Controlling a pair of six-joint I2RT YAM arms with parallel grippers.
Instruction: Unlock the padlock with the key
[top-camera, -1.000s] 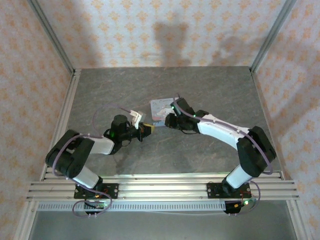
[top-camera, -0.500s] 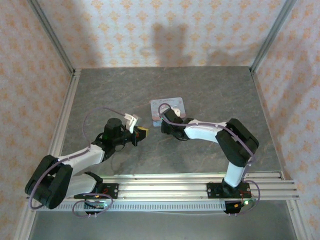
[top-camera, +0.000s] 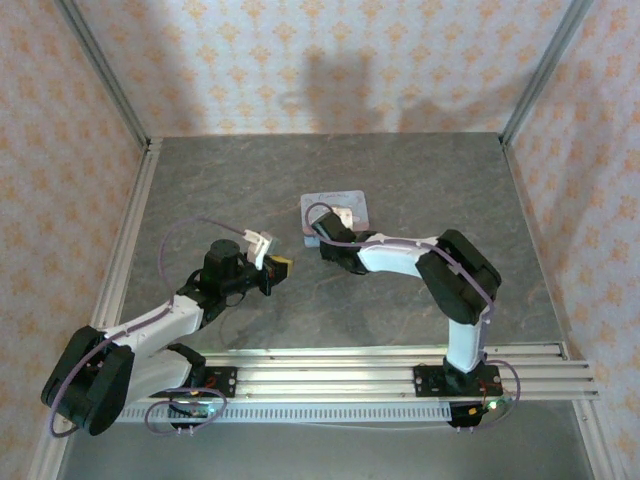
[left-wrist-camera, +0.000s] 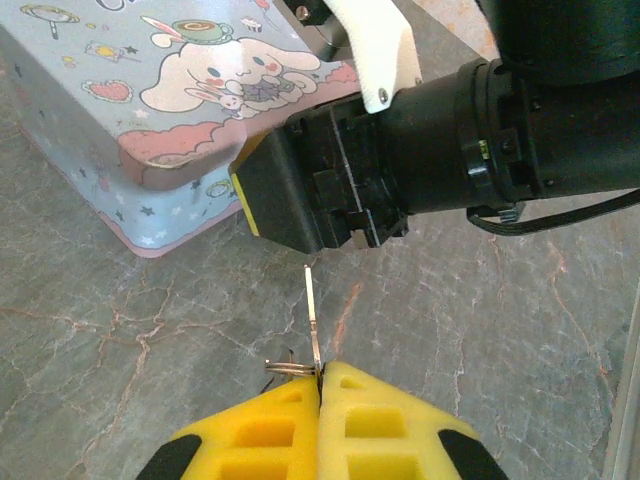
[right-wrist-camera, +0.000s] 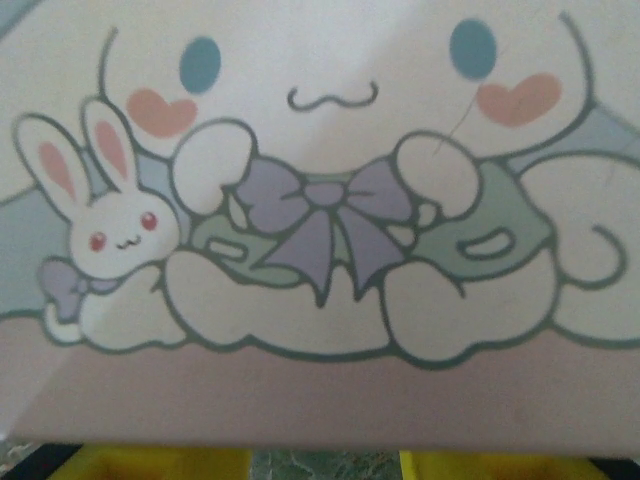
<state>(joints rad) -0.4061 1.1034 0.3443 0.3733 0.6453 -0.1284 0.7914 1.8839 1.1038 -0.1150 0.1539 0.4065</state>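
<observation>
Metal key (left-wrist-camera: 312, 310) (thin) in left gripper (left-wrist-camera: 321, 370)

Your thin pale metal key (left-wrist-camera: 313, 318) looks shiny, and the grey stone-veined tabletop (left-wrist-camera: 110, 350) looks matt. The pale blue rectangular tin (left-wrist-camera: 160, 215) with its cartoon-printed lid is smooth and softly glossy.

We record a pale blue tin (left-wrist-camera: 130, 110), lid printed with white cartoon animals over pink. Table (left-wrist-camera: 500, 330) grey, marble-veined; left gripper (left-wrist-camera: 320, 370) yellow-fingered; key (left-wrist-camera: 313, 310) silvery.

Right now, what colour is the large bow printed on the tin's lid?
The bow is pale purple with a dark outline. The right wrist view shows it best.
</observation>
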